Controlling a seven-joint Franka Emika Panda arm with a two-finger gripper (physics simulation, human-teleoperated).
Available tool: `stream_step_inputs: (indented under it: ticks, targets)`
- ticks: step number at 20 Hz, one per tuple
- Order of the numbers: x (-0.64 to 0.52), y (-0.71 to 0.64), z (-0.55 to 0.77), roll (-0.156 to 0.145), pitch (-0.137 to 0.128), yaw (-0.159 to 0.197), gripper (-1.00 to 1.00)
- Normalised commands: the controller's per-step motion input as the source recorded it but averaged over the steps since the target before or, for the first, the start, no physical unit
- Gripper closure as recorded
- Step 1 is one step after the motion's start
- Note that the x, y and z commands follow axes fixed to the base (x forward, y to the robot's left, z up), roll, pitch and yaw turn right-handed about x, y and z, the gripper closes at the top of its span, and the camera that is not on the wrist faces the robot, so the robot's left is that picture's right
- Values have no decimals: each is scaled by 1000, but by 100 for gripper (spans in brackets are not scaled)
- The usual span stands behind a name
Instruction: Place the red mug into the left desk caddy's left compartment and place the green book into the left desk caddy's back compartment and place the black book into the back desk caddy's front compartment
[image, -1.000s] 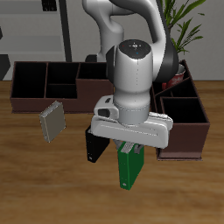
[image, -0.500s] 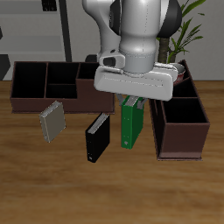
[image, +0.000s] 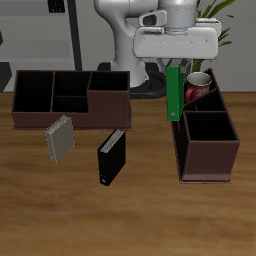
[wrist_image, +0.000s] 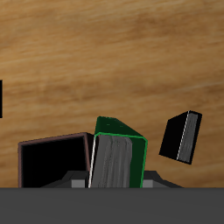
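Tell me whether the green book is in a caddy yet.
Not yet: the green book hangs upright from the tool, beside the left desk caddy.

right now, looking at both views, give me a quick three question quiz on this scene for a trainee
1. True or false: the claw is holding the green book above the table.
2. Where is the red mug? A) lying on the table by the black book B) in the left desk caddy C) in the claw
3. Fill in: the black book stands on the table beside the ____ book.

Key: 1 true. 2 B, it sits in the caddy's far end. 3 grey.
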Motion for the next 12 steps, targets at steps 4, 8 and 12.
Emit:
stream_step_inputs:
  ticks: [4,8,12]
  targets:
    - [-902,426,332,109,-39,48,100]
    - [-750,254,221,39,-56,41,100]
    - [-677,209,44,13,-21,66,100]
